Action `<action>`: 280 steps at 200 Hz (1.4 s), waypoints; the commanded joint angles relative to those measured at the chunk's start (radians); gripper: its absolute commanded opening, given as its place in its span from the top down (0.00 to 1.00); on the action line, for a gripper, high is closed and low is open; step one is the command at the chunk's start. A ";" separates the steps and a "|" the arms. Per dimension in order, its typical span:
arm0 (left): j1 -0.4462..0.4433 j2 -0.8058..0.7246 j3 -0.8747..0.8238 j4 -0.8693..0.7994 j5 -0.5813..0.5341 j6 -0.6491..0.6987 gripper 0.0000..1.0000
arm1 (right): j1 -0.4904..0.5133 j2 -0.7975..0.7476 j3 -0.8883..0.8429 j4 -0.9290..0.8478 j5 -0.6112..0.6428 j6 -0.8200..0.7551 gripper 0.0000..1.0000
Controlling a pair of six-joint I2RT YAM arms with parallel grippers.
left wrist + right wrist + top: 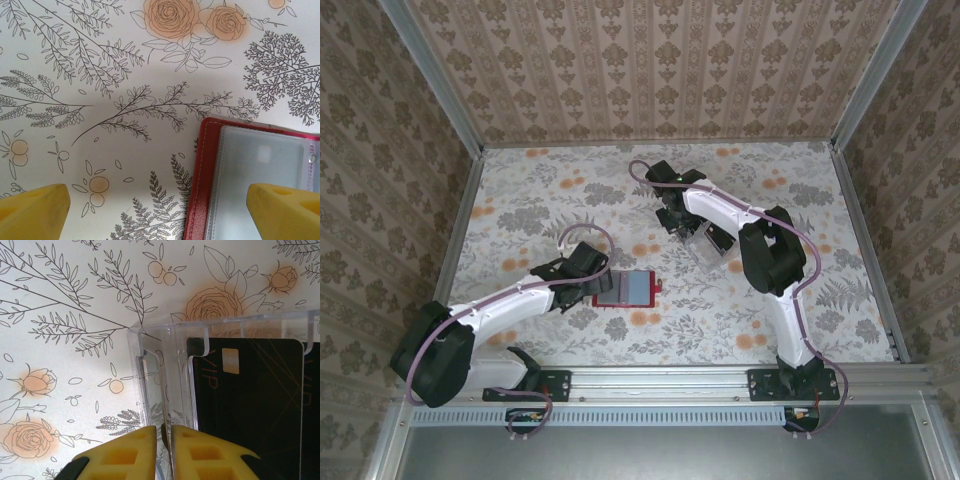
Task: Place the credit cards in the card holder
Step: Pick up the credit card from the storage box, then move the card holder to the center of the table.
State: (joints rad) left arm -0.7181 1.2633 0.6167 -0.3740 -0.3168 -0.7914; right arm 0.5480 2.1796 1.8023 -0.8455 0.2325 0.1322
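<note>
Top view: the card holder (625,288) lies open on the flowered tablecloth (530,200), near the middle of the table, red border outward and greyish inside facing up. The left gripper (592,272) sits at its left edge.

Left wrist view: the left gripper (160,212) has its yellow fingers (32,212) spread wide. One is over bare cloth and the other over the open card holder (199,190), whose clear sleeve shows inside the stitched red border.

Top view: the right gripper (692,232) is at the clear slotted tray (708,245), farther back and to the right of the card holder, well apart from it.

Right wrist view: the right gripper (167,452) has its yellow fingers (125,457) drawn nearly together, with a narrow slit between them in line with a card standing edge-on in the tray (150,342). Whether they pinch anything cannot be told. A black credit card (250,405) marked VIP, with a gold chip, stands in the slot just right of the fingers.
</note>
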 commanded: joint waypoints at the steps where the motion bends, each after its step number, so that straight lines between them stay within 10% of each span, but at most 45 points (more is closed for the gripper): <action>1: 0.006 0.005 -0.010 0.004 0.005 0.019 0.00 | 0.002 -0.032 0.018 -0.038 -0.008 -0.009 0.86; 146: 0.012 -0.008 0.012 -0.041 0.001 0.044 0.00 | 0.001 -0.192 0.046 -0.042 -0.201 0.031 1.00; 206: 0.011 -0.016 -0.003 -0.035 0.003 0.060 0.00 | 0.050 -0.485 -0.343 0.298 -0.507 0.384 1.00; 280: 0.011 -0.018 -0.020 -0.032 -0.002 0.051 0.00 | 0.301 -0.551 -0.700 0.651 -0.309 0.734 1.00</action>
State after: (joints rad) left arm -0.7116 1.2629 0.6144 -0.3828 -0.3103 -0.7547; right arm 0.8234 1.6360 1.1549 -0.3550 -0.1650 0.7052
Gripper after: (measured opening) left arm 0.997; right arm 0.068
